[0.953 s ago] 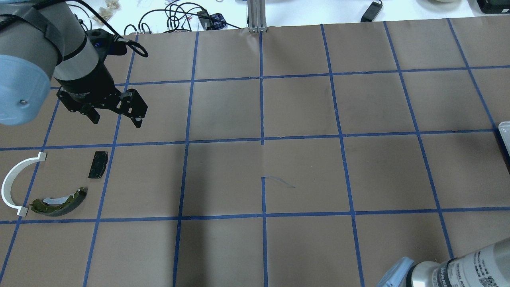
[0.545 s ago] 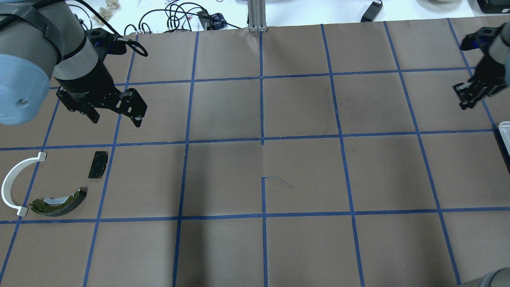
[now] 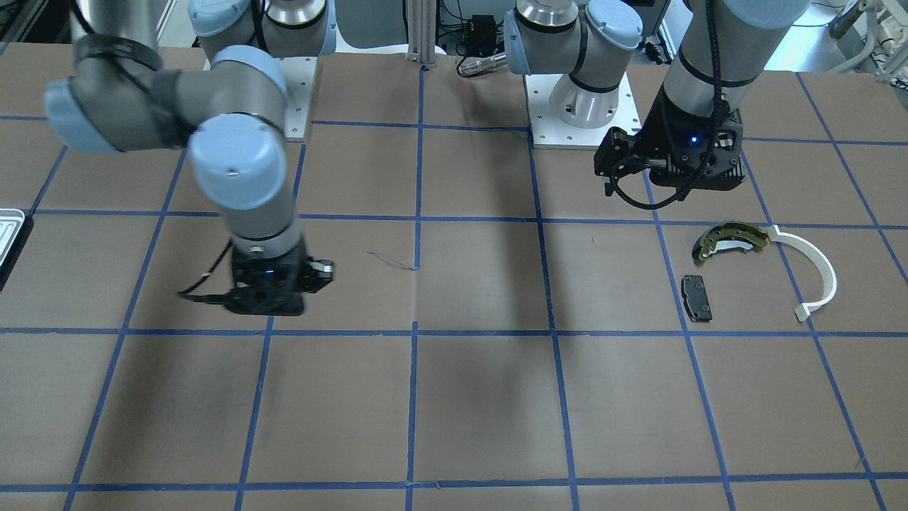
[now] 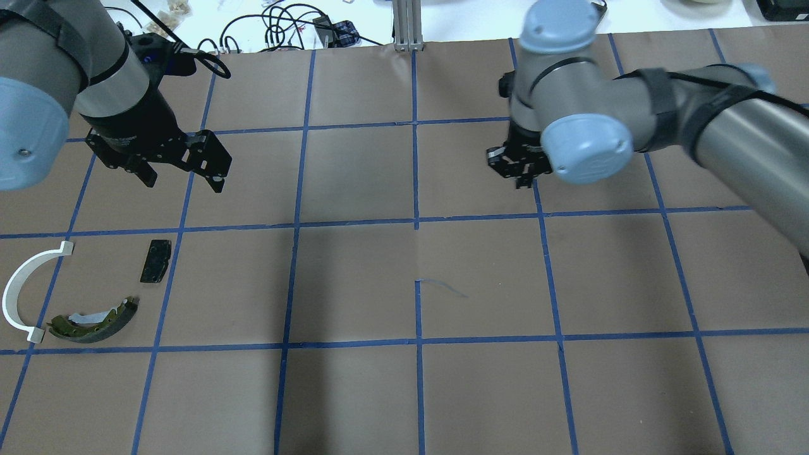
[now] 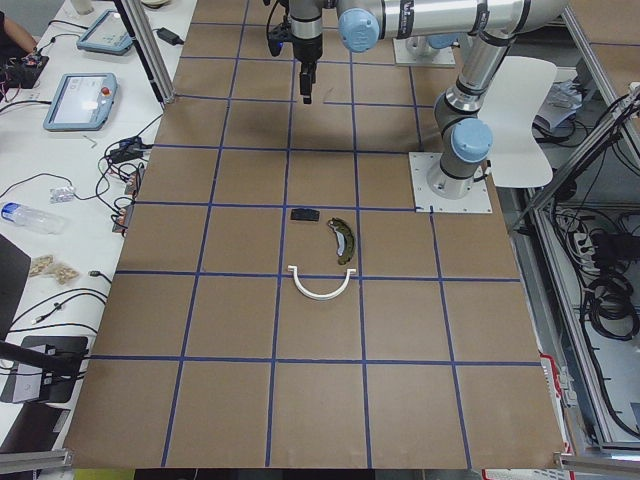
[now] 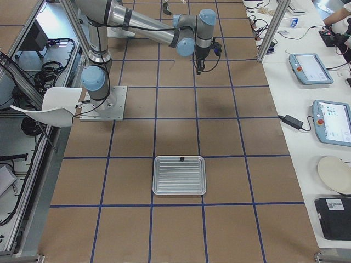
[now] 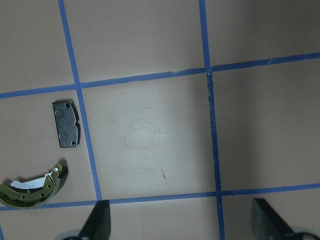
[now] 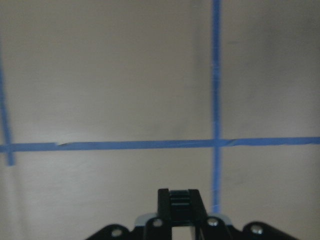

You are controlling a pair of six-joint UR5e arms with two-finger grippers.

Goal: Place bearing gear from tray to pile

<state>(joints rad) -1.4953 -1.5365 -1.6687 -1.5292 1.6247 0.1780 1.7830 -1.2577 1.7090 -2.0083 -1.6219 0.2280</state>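
The bearing gear (image 6: 181,159) is a tiny black part held in my right gripper; it shows in the right wrist view. The pile lies at the table's left: olive-gold brake shoe (image 4: 95,316), white arc (image 4: 19,284), black pad (image 4: 155,260). My left gripper (image 4: 183,180) is open and empty, hovering behind the pile; its wrist view shows the pad (image 7: 66,123) and the shoe (image 7: 30,185). My right gripper (image 4: 521,180) is shut above the table's middle back, far from the tray. The gear shows between its fingertips (image 8: 180,200).
The table is brown paper with a blue tape grid. The tray's edge (image 3: 7,231) shows at the left border of the front view. Cables and a metal post (image 4: 407,25) are beyond the far edge. Tablets (image 6: 310,68) lie on a side bench.
My right arm has swung in from the right edge to the table's middle back, gripper shut on the bearing gear. My left gripper has shifted slightly toward the far edge, still open.
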